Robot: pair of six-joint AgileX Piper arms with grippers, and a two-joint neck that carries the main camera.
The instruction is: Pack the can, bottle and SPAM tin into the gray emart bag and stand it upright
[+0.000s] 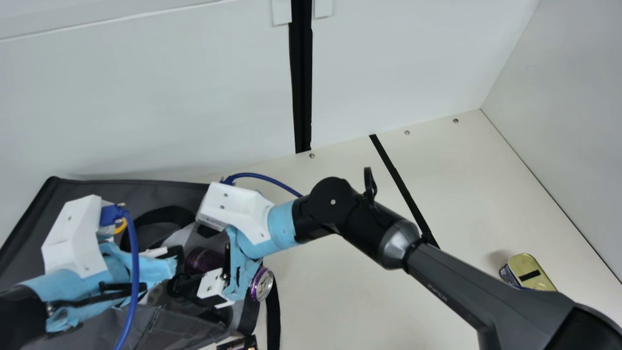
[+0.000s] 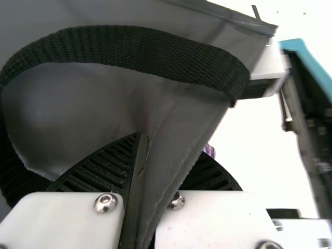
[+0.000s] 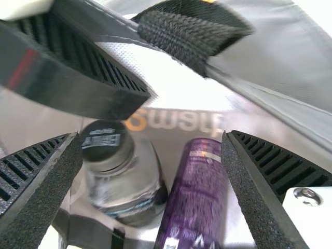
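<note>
The right hand (image 1: 192, 257) is open wide, and the purple can (image 3: 192, 197) is between its two fingers. It cannot be told if the fingers touch the can. The can's shiny silver end (image 1: 262, 284) pokes out past the right hand, on the side away from the left hand. The bottle (image 3: 124, 179) has a dark cap (image 3: 104, 141) and is close beside the can, also in the space between the right hand's fingers. Both are in the gray bag (image 1: 109, 189), under the right hand.

The left hand (image 1: 173, 256) is closed on a fold of the bag's gray cloth. A black woven strap (image 2: 140, 49) makes a big loop just past its fingers. The two hands are near each other. In the right wrist view, part of the left hand is close to the bottle.

The SPAM tin (image 1: 529, 272) is on the tabletop (image 1: 340, 291), well apart from both hands, across the right arm (image 1: 452, 272) from the bag. It has a gold face with a black strip (image 1: 529, 275) on it.

Big orange and gray letters (image 3: 184, 120) run upside down across the bag, just past the bottle and can. The can has pale letters on its purple side, and the bottle's cap has small pale print.
</note>
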